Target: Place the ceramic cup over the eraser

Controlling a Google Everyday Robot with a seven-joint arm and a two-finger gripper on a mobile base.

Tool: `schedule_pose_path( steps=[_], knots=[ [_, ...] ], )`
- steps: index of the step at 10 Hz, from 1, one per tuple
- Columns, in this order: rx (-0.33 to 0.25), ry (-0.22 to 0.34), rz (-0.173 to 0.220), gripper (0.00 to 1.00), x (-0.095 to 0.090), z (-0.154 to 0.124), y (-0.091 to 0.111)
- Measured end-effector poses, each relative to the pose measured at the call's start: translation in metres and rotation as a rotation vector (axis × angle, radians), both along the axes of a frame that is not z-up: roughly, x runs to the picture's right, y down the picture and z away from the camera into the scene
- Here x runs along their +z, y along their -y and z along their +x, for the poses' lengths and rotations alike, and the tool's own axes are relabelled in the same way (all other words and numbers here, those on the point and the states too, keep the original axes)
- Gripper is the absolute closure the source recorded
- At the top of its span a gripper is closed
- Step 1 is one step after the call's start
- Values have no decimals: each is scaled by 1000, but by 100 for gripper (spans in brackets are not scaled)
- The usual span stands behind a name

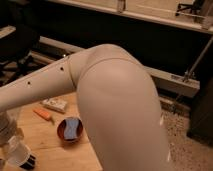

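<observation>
The white ceramic cup (19,153) is at the bottom left, tilted, at the end of my gripper (12,141), which comes down from the left edge and is opening. The black eraser (30,161) lies on the wooden table right beside the cup's lower right edge, partly hidden by the cup. My large pale arm fills the middle of the view and hides much of the table.
A dark red-brown bowl (70,129) with blue contents stands mid-table. An orange pen (43,114) and a white labelled box (54,105) lie behind it. The wooden table (50,150) ends at the right, with speckled floor (185,145) beyond.
</observation>
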State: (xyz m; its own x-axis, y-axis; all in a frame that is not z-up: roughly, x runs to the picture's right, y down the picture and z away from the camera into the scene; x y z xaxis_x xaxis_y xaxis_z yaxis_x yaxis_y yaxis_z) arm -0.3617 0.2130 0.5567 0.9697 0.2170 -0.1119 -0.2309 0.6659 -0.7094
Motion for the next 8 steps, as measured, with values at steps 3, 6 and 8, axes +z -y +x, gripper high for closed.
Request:
schedule_pose_path(
  steps=[3, 6, 8],
  knots=[
    [-46, -31, 0, 20, 1, 4, -5],
    [-33, -34, -8, 20, 1, 1, -4],
    [-33, -33, -8, 20, 1, 0, -4]
  ],
)
